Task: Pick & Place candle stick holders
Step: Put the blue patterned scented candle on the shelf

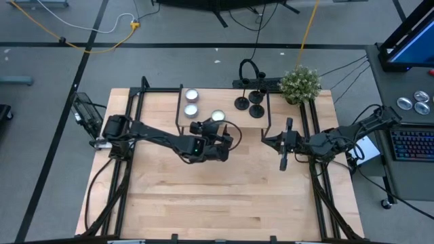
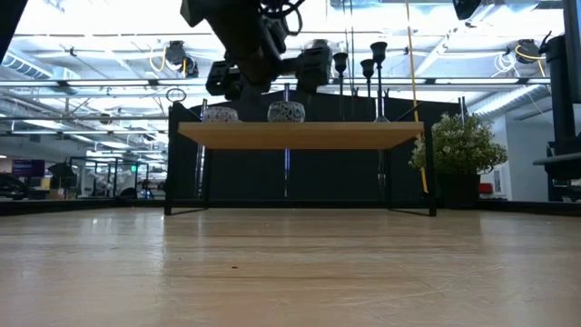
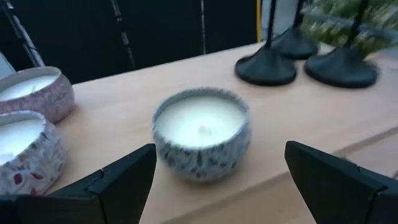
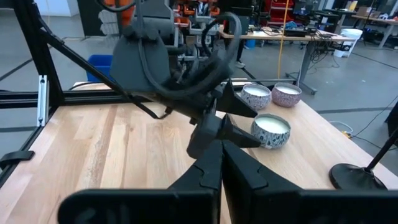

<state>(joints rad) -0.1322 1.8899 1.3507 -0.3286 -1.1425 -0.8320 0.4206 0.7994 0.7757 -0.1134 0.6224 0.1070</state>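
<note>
Where workshop benches recede, pale wooden table (image 1: 224,196) lies.

Text on candles: none legible.
Labels on arms: none legible.
Signs in room: too blurred to read.

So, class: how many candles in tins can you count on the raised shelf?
3. Two candles sit together at the shelf's left end; the third candle sits at its front edge, before the open left gripper.
</note>
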